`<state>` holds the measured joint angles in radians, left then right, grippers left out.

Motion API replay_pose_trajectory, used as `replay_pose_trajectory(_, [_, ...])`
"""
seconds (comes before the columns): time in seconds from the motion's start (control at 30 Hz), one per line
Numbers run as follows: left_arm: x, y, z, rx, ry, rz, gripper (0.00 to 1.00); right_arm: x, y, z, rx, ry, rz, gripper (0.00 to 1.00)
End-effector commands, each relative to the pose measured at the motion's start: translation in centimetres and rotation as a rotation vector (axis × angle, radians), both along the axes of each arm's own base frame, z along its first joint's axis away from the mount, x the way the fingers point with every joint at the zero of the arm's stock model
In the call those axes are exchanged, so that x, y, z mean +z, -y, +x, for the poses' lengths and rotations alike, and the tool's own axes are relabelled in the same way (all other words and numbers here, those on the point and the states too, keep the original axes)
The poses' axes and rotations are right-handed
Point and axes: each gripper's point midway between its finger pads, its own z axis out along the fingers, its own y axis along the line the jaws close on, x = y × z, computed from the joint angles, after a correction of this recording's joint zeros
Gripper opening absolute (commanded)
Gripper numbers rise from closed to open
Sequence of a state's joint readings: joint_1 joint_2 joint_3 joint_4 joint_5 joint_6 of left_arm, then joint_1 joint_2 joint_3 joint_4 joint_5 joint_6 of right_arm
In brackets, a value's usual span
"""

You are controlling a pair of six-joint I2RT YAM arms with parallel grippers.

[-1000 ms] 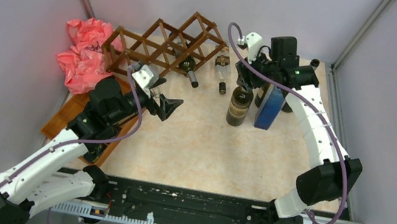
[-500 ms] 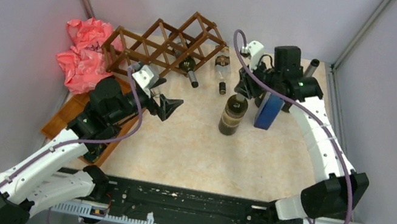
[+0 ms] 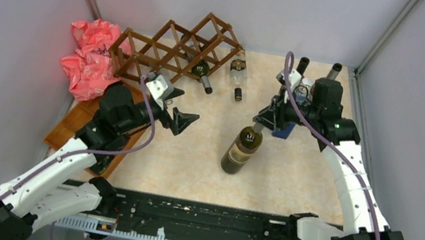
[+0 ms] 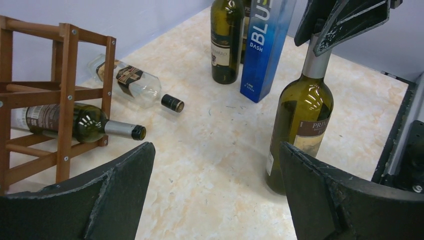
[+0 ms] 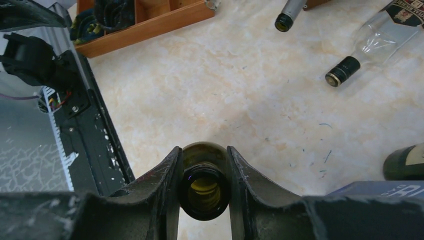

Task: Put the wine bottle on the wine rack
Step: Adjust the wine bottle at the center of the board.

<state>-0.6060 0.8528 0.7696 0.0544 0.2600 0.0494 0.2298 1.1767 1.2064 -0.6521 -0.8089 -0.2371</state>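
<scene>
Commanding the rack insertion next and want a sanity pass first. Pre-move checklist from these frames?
1. Right jaws shut on wine bottle neck: ok.
2. Left jaws open and empty: ok.
3. Free cell in wine rack: ok. One lower cell holds a dark bottle; the others look open.
4. Approach to rack unobstructed: probably not ok. A clear bottle lies right beside it.
5. Held bottle lifted off table: cannot tell.

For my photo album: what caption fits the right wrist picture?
The right hand pinches the open neck of a green wine bottle, seen from above the table.
</scene>
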Motion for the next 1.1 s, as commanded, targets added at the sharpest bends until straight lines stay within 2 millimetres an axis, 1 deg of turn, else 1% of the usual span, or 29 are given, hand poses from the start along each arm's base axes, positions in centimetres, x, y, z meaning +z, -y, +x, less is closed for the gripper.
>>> replay_pose_trajectory(0.0, [0.6, 1.1, -0.7, -0.084, 0.036, -0.027, 0.99, 4.5, -1.1, -2.0, 0.097, 0.146, 0.147, 0.00])
replay_pose_trajectory(0.33, [0.0, 2.4, -1.9, -0.189, 0.029, -0.042, 0.99, 3.8, -0.6, -4.4, 0.152, 0.137, 0.238, 0.00])
replay_pose_trajectory(0.5, [-0.4, 3.1, -2.5, -0.246, 0.016, -0.048, 0.99, 3.4, -0.2, -4.9, 0.149, 0.146, 0.249, 0.00])
replay_pose_trajectory(0.7, [-1.7, 4.6, -3.9, -0.377, -0.019, -0.045, 0.99, 2.9, 0.0, -5.6, 0.156, 0.146, 0.269, 0.00])
replay_pose_trajectory(0.8, [-2.3, 5.3, -5.1, -0.453, -0.073, -0.057, 0.99, 2.6, 0.1, -5.7, 0.155, 0.144, 0.268, 0.00])
replay_pose_trajectory(0.9, [-2.9, 5.5, -6.3, -0.499, -0.141, -0.100, 0.99, 2.3, 0.0, -5.9, 0.160, 0.140, 0.270, 0.00])
replay_pose_trajectory(0.97, [-3.3, 5.5, -7.5, -0.510, -0.137, -0.138, 0.99, 1.9, 0.0, -6.0, 0.161, 0.137, 0.268, 0.00])
replay_pose_trajectory(1.03, [-3.5, 5.7, -8.9, -0.519, -0.096, -0.165, 0.99, 1.6, 0.1, -6.1, 0.163, 0.135, 0.267, 0.00])
replay_pose_trajectory(1.07, [-3.8, 5.8, -9.3, -0.509, -0.078, -0.166, 0.99, 1.5, 0.1, -6.1, 0.164, 0.135, 0.265, 0.00])
